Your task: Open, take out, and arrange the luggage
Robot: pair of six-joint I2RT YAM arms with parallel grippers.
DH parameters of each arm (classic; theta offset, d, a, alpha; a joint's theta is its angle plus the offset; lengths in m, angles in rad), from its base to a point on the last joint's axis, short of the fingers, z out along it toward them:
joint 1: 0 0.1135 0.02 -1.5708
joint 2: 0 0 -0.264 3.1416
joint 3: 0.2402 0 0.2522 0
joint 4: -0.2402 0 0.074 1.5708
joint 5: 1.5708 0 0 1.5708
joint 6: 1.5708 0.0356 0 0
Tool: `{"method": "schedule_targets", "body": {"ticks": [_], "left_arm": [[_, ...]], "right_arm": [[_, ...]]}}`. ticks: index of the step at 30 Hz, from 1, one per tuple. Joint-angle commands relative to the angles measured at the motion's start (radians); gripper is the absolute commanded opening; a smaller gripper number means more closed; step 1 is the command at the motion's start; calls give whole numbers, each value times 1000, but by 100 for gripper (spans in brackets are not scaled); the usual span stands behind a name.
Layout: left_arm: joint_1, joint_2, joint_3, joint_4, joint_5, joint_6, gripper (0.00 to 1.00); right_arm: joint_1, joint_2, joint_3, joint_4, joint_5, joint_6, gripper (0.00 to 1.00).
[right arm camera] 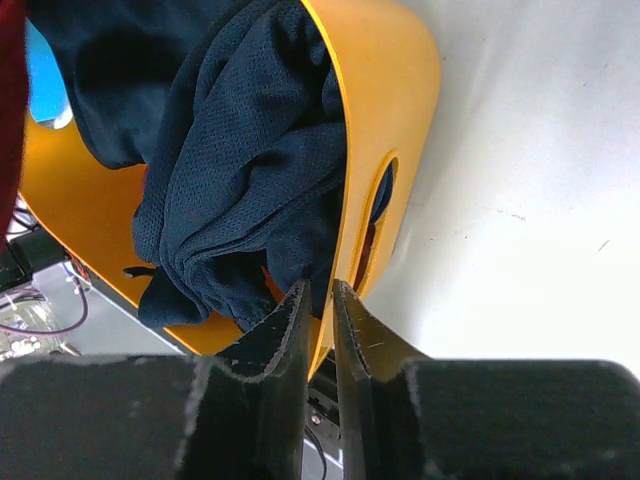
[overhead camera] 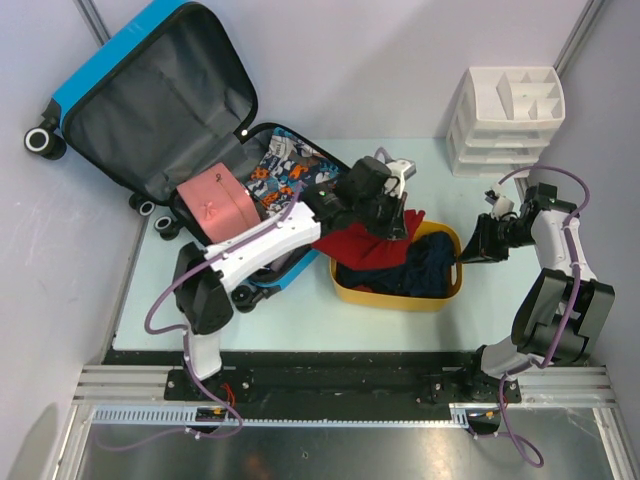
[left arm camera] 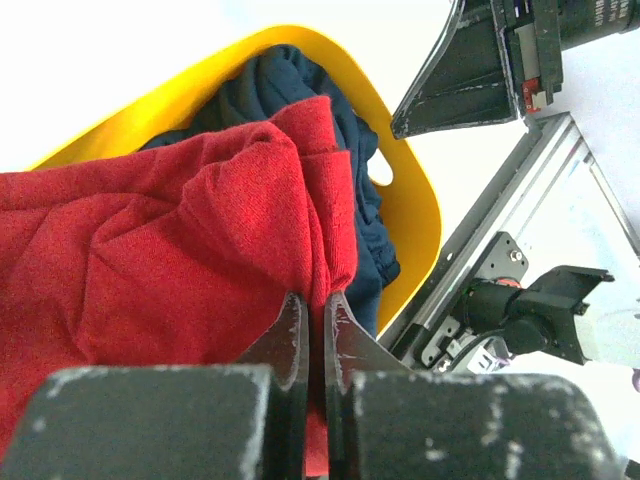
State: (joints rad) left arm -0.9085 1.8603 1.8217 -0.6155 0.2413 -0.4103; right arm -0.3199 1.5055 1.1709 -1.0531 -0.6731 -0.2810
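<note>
The luggage, a bright-blue suitcase, lies open at the far left with its grey-lined lid leaning on the wall. My left gripper hangs over the yellow tub, shut on a fold of a red garment. That garment drapes from the jaws down over the tub's left side. A navy garment fills the tub. My right gripper is at the tub's right end, with its jaws closed on the yellow rim beside the handle slot.
A pink pouch and patterned clothes lie in the suitcase's lower half. A white drawer organiser stands at the back right. Walls close in on the left, back and right, and a metal rail runs along the near edge.
</note>
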Motion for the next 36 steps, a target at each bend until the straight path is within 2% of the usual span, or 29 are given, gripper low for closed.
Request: {"method": "schedule_targets", "body": {"ticks": [1,8,14,17,18,19,20,21,22,23,24,27,32,36], "left_arm": [[-65,49,64,115,-78,-108,0],[-187,196,108,118,-284,-287,0],[-204,315,226,118,-376,-299,0],[-184,353,284,129,-395,-198,10],[-172,347,290,132,-369,-168,22],[-158,340,283,137,-340,-138,29],[-126,326,278,143,-232,-55,36],[-109,310,272,145,-161,-10,52],[-89,262,243,146,-93,37,56],[-38,238,229,151,84,118,63],[-12,212,211,152,149,148,75],[115,93,139,151,317,240,82],[363,-15,70,149,205,310,84],[500,39,111,143,37,358,86]], "right_arm": [[10,-44,-1,-13,-54,5,17],[5,-44,-4,-8,-60,8,11],[4,-47,-5,-4,-56,14,11],[4,-50,-7,1,-56,19,11],[2,-45,-7,2,-57,20,11],[4,-45,-7,8,-59,23,11],[4,-42,-7,11,-60,29,11],[4,-41,-7,13,-66,32,10],[2,-36,-7,21,-68,34,11],[2,-36,-7,22,-68,37,10],[2,-34,-7,27,-71,37,10],[1,-33,-7,36,-77,34,10],[-1,-40,-7,50,-88,37,11],[1,-44,-7,48,-79,36,11]]}}
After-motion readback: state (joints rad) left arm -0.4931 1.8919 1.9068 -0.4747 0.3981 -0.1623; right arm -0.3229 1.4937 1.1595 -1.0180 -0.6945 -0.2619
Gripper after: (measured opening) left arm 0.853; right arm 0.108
